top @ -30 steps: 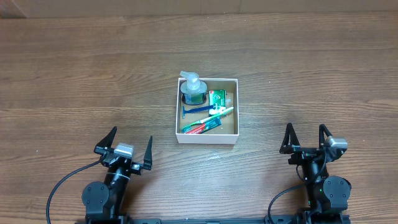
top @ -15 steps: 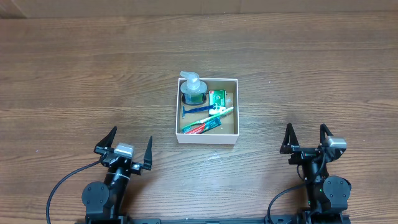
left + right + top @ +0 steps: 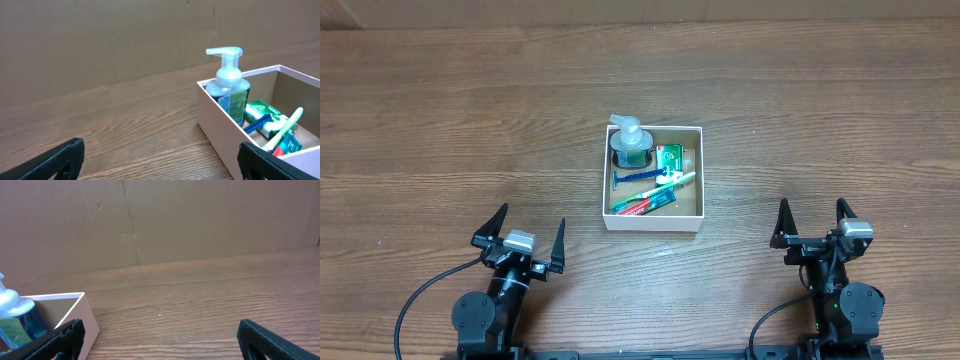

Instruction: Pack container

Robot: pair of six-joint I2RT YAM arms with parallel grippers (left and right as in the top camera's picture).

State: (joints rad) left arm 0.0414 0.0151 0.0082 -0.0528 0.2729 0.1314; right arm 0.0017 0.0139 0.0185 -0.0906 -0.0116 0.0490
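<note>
At the bottom edge of the overhead view, the left jaws stand wide apart and hold nothing. Their black pointed fingers (image 3: 502, 218) flare outward over the tabletop (image 3: 470, 120), a brown wood-grain surface with long horizontal streaks. The right jaws, at the lower right, are spread just as wide and hold nothing either, with slim dark fingers (image 3: 782, 216). In the left wrist view the finger pads (image 3: 50, 162) look matte and finely ribbed.

Further up, near the frame's centre, sits the container (image 3: 652, 226), a square shallow box with thin white walls and a brown floor. At its front a red-and-green tube (image 3: 645, 205) lies flat. Behind it are a slanting white-and-green toothbrush (image 3: 672, 181) and a blue toothed plastic piece (image 3: 638, 177). A green packet (image 3: 669, 156) lies at the back right. A clear pump bottle (image 3: 632, 142) with a pale spout stands upright in the back-left corner. Beyond the tabletop, plain brown cardboard (image 3: 125, 40) forms the backdrop.

Compared with half a second ago, the right wrist has stayed in place. The container and its contents lie unchanged.
</note>
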